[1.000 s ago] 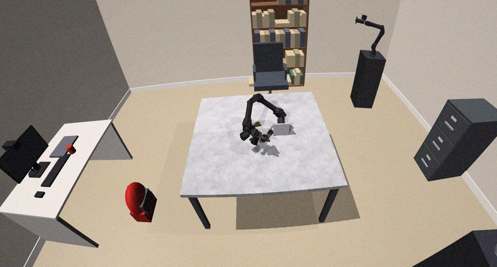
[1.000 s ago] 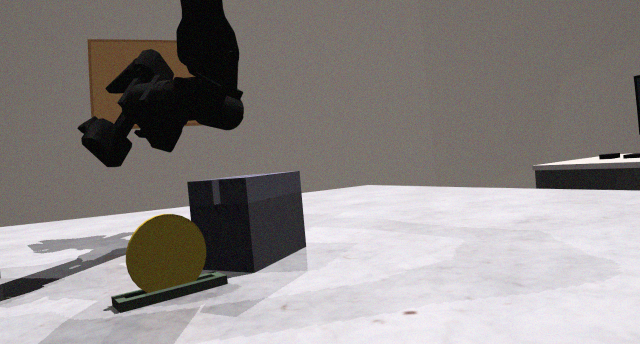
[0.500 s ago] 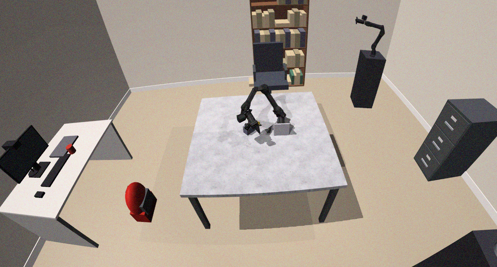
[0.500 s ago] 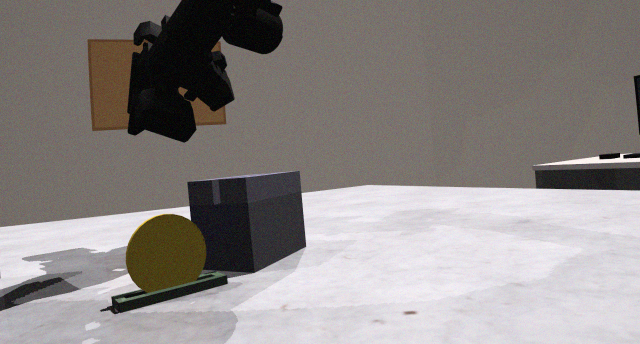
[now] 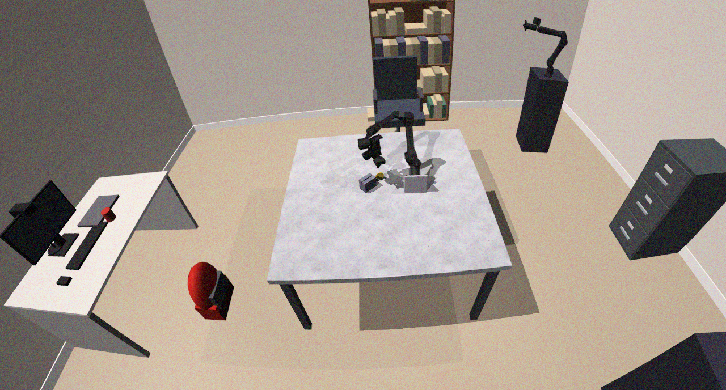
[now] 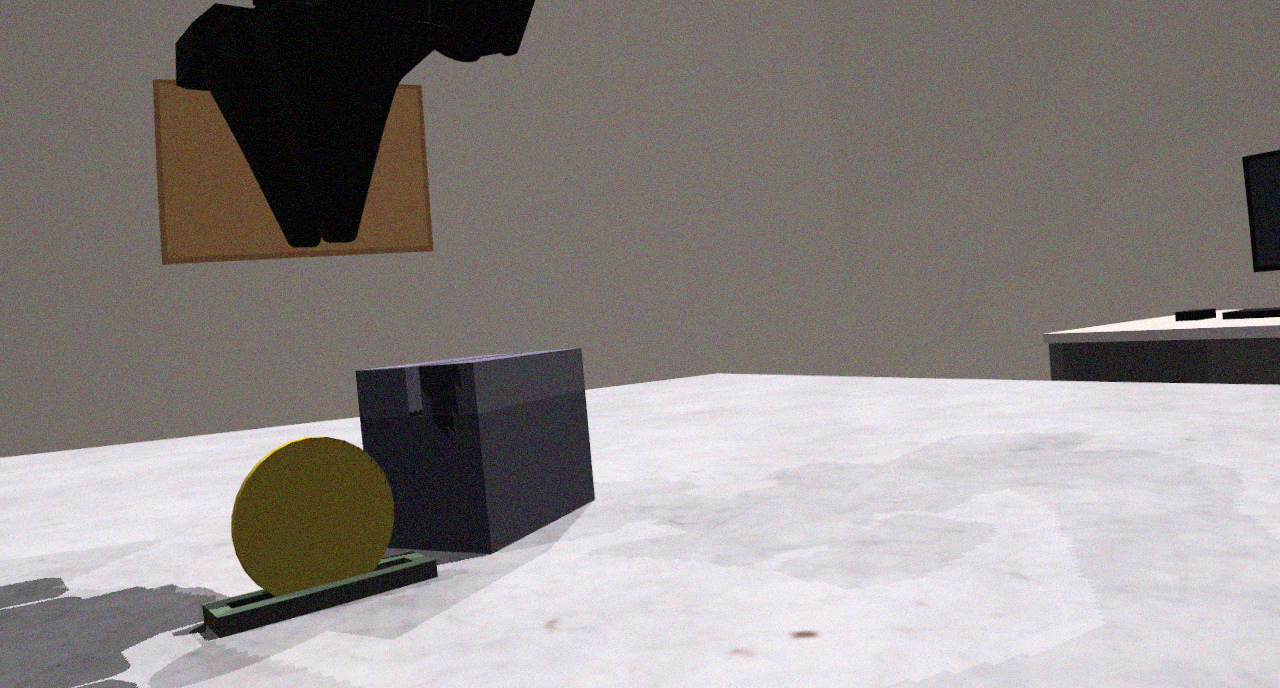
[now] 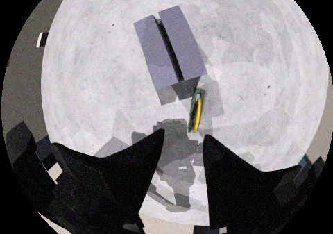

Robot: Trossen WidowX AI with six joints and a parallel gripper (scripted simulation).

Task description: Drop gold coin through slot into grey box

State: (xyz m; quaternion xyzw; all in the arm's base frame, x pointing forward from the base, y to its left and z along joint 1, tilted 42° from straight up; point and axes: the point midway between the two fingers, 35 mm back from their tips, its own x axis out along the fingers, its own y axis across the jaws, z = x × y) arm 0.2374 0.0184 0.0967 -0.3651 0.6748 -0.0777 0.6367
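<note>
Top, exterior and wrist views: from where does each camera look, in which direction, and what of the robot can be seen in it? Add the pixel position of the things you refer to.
Top: high above the room, looking down at the marble table (image 5: 385,235); the whole arm (image 5: 410,139) with its gripper (image 5: 378,165) shows.
Exterior: low beside the table (image 6: 805,505), looking across it towards a wall board (image 6: 179,173); only the gripper (image 6: 322,241) and nearby parts show.
Wrist: on the arm near the gripper (image 7: 184,133), looking past its fingers at the table (image 7: 104,71).
All three share the coin (image 5: 379,176) (image 6: 313,514) (image 7: 198,115) and slotted box (image 5: 366,185) (image 6: 537,442) (image 7: 187,43).
</note>
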